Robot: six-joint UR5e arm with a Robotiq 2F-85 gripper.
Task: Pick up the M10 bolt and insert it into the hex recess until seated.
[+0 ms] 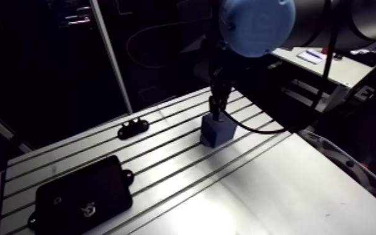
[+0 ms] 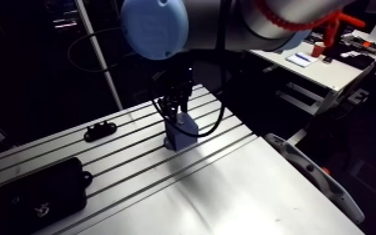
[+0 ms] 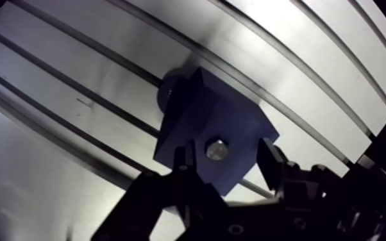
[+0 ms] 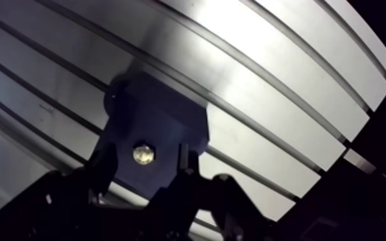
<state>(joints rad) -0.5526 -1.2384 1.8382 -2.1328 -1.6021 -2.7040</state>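
A dark blue block (image 3: pixel 215 125) stands on the slotted aluminium table (image 3: pixel 285 58). The silvery round end of the M10 bolt (image 3: pixel 217 150) shows in the block's top face, sunk in its recess. In the wrist view my gripper (image 3: pixel 226 161) hovers just over the block, its two dark fingers (image 3: pixel 183 163) apart on either side of the bolt, with gaps between them and it. In the arm view the gripper (image 1: pixel 217 112) comes straight down onto the block (image 1: pixel 218 131).
A black flat fixture plate (image 1: pixel 81 197) with small parts on it lies near the table's front left. A small black bracket (image 1: pixel 133 128) sits further back. The table's right edge (image 1: pixel 328 150) runs some way from the block.
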